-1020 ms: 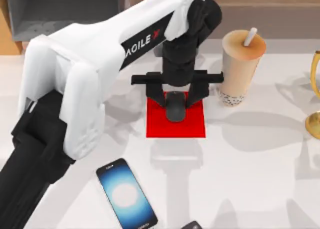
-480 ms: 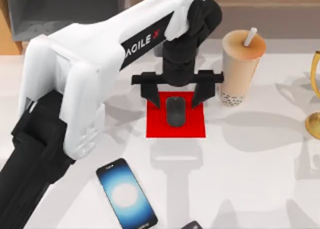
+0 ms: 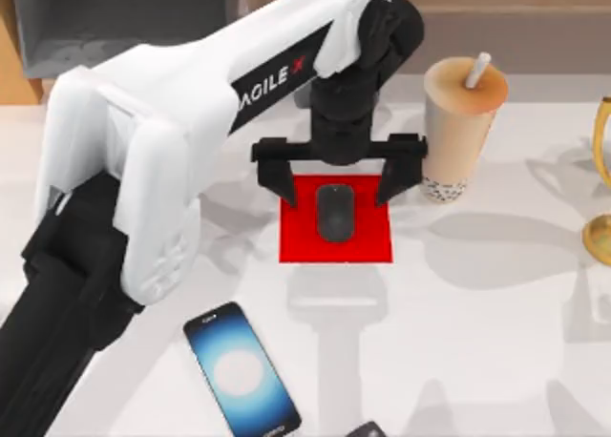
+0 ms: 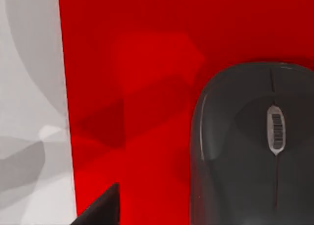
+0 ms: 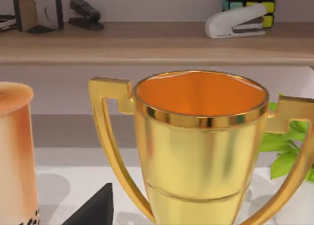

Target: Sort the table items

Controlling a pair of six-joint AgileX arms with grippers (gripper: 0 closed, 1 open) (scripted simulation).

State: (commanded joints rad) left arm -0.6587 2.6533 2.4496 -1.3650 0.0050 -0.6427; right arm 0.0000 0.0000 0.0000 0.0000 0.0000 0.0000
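- Presently, the left hand (image 3: 338,181) hung over the red square mat (image 3: 335,248) near the middle of the bench (image 3: 496,342), its two fingers (image 3: 269,177) spread wide and gripping nothing.
- The dark grey computer mouse (image 3: 335,213) lay flat on the mat, between the spread fingers and touching neither, as far as the top view allowed.
- In the left wrist view the mouse (image 4: 252,146) sat wholly on the mat (image 4: 127,87), with the white bench surface (image 4: 29,112) showing past the mat's edge.
- Judgement: the mouse step appeared finished, the item placed on the mat and let go.
- The black smartphone (image 3: 241,368) with its glowing screen lay on the bench toward the near edge, left of centre and well apart from the mat.
- The bubble-tea cup (image 3: 458,127) with its white straw (image 3: 476,70) stood upright just right of the mat, close beside the hand's right finger.
- A gold trophy (image 3: 601,184) stood at the bench's right edge; the right wrist view faced the trophy (image 5: 198,146) closely, and the right hand's state could not be told.
- Judgement: the next move called for a straight lift clear of the mouse, minding the cup alongside, then an approach to the phone or the cup.
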